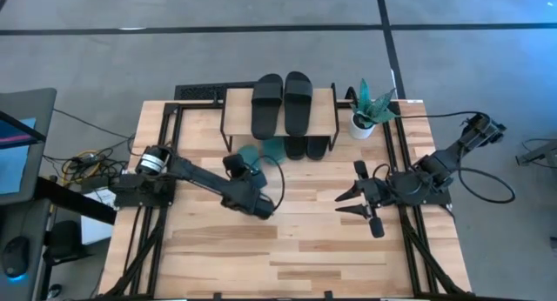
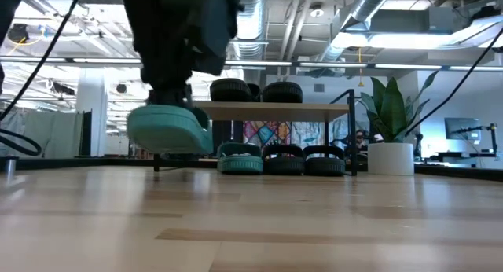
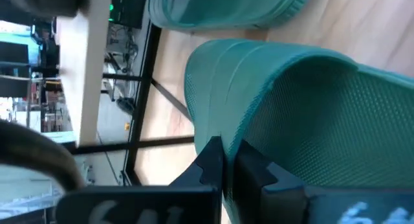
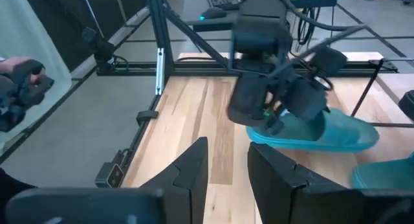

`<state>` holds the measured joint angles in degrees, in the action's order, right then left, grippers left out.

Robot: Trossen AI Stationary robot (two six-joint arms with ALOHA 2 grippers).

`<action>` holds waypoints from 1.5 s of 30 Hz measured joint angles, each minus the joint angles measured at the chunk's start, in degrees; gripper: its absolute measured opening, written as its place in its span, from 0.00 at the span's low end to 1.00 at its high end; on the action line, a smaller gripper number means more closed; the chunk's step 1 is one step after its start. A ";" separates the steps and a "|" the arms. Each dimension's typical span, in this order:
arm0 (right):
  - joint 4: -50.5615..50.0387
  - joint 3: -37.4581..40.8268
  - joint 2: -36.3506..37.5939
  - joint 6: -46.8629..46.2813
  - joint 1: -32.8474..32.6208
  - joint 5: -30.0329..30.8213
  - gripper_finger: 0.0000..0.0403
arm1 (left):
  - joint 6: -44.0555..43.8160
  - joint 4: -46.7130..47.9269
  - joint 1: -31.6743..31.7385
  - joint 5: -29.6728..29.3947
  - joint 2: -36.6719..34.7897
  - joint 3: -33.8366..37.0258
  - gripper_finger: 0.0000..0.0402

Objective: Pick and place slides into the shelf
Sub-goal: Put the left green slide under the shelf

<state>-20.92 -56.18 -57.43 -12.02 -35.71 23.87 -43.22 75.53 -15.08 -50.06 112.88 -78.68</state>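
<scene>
Two black slides (image 1: 282, 104) lie side by side on the light plank top of the shelf (image 1: 327, 99), toes toward the far edge. Under the plank, on the tabletop (image 1: 287, 249), the low view shows a row of three more: one green slide (image 2: 240, 159) on the left and two black ones (image 2: 304, 159) beside it. So five of the six look placed, as far as I can judge.

The sixth, the other green slide (image 1: 251, 156), is in the air. The left gripper (image 1: 246, 181) is closed on the edge of its strap; the left wrist view shows the dark fingers (image 3: 223, 162) pinching the green rubber, with the strap arching beyond them. In the low view this slide (image 2: 169, 129) hangs clear above the table, near the shelf's left front leg and not yet under the plank. It sits just beside the green one already down there, which also shows in the left wrist view.

The right gripper (image 1: 360, 199) waits over the table's right side, well apart from the shelf, its fingers spread and holding nothing; the right wrist view confirms the gap between them.

What is left, by my reading: carry this last green slide in beside its mate and let go
</scene>
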 joint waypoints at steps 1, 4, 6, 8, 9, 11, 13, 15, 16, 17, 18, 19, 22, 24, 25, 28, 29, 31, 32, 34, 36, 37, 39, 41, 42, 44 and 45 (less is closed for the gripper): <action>0.01 0.00 0.00 -0.02 -0.13 -0.01 0.24 | 1.92 -1.43 0.73 -0.03 0.00 0.20 0.00; 0.01 0.00 0.00 -0.06 -0.82 0.10 0.24 | 7.65 -6.01 2.70 0.69 0.00 0.53 0.00; 0.01 0.00 0.00 -0.08 -1.07 0.08 0.24 | 10.17 -8.47 3.94 1.55 0.00 0.88 0.00; 0.01 0.00 0.00 -0.13 -1.41 0.13 0.24 | 11.41 -9.10 5.09 2.32 0.00 1.01 0.00; 0.01 0.00 0.00 -0.14 -1.45 0.16 0.24 | 11.86 -9.19 5.66 2.32 0.00 1.01 0.00; 0.03 0.00 0.00 -0.18 -1.43 0.19 0.24 | 12.93 -9.58 6.64 2.35 0.00 1.01 0.00; 0.03 0.00 0.00 -0.59 -1.43 0.21 0.24 | 13.95 -9.55 7.63 2.37 0.00 1.01 0.00; 0.03 0.00 0.00 -0.69 -1.43 0.23 0.24 | 14.96 -9.60 8.58 3.15 0.00 1.01 0.00; 0.02 0.00 0.00 -0.73 -1.43 0.23 0.24 | 15.23 -9.63 9.09 3.66 0.00 1.01 0.00; 0.03 0.00 0.00 -0.86 -1.43 0.22 0.24 | 15.41 -9.60 9.46 3.90 0.00 1.01 0.00; 0.03 0.00 0.00 -1.09 -1.43 0.22 0.24 | 15.75 -9.71 9.82 3.94 0.00 1.01 0.00; 0.03 0.00 0.00 -1.13 -1.43 0.22 0.24 | 16.34 -10.04 10.23 3.94 0.00 1.01 0.00; 0.03 0.00 0.00 -1.17 -1.43 0.23 0.24 | 19.35 -11.41 11.36 3.99 0.00 1.01 0.00; 0.03 0.00 0.00 -1.21 -1.43 0.22 0.24 | 21.63 -12.42 12.12 4.24 0.00 1.01 0.00; 0.03 0.00 0.00 -1.21 -1.43 0.22 0.24 | 22.46 -12.73 12.58 4.64 0.00 1.01 0.00; 0.03 0.00 0.00 -1.24 -1.43 0.21 0.24 | 23.84 -13.36 13.88 4.86 0.00 1.01 0.00; 0.03 0.00 0.00 -1.24 -1.43 0.23 0.24 | 24.19 -13.39 14.29 4.87 -0.02 1.01 0.00; 0.03 0.00 0.00 -1.52 -1.43 0.22 0.24 | 24.89 -13.41 15.18 5.19 -0.02 1.01 0.00; 0.03 0.00 0.00 -1.52 -1.44 0.21 0.24 | 25.34 -13.41 15.59 5.49 -0.02 1.01 0.00; 0.03 0.00 0.00 -1.56 -1.43 0.21 0.24 | 26.18 -13.43 16.46 5.96 -0.02 1.01 0.00; 0.03 0.00 0.00 -1.63 -1.43 0.22 0.24 | 26.44 -13.44 17.36 6.27 -0.02 1.01 0.00; 0.03 0.00 0.00 -1.65 -1.43 0.22 0.24 | 26.43 -13.47 17.89 6.44 -0.02 1.01 0.00; 0.03 0.00 0.00 -1.65 -1.43 0.23 0.24 | 26.32 -13.54 18.79 6.75 -0.02 1.01 0.01; 0.03 0.00 0.00 -1.65 -1.43 0.22 0.24 | 26.21 -13.53 19.45 6.75 -0.02 1.01 0.04; 0.03 0.00 0.00 -1.65 -1.43 0.21 0.24 | 26.29 -13.51 19.67 6.90 -0.02 1.01 0.06; 0.02 0.00 0.00 -1.63 -1.43 0.23 0.24 | 27.31 -13.57 20.02 8.43 -0.04 1.01 0.10; 0.01 0.00 0.00 -1.63 -1.43 0.22 0.24 | 27.75 -13.58 20.24 9.08 -0.04 1.01 0.12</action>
<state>-20.91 -56.18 -57.43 -13.65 -37.15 24.09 -15.47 61.95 5.16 -40.98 112.84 -77.67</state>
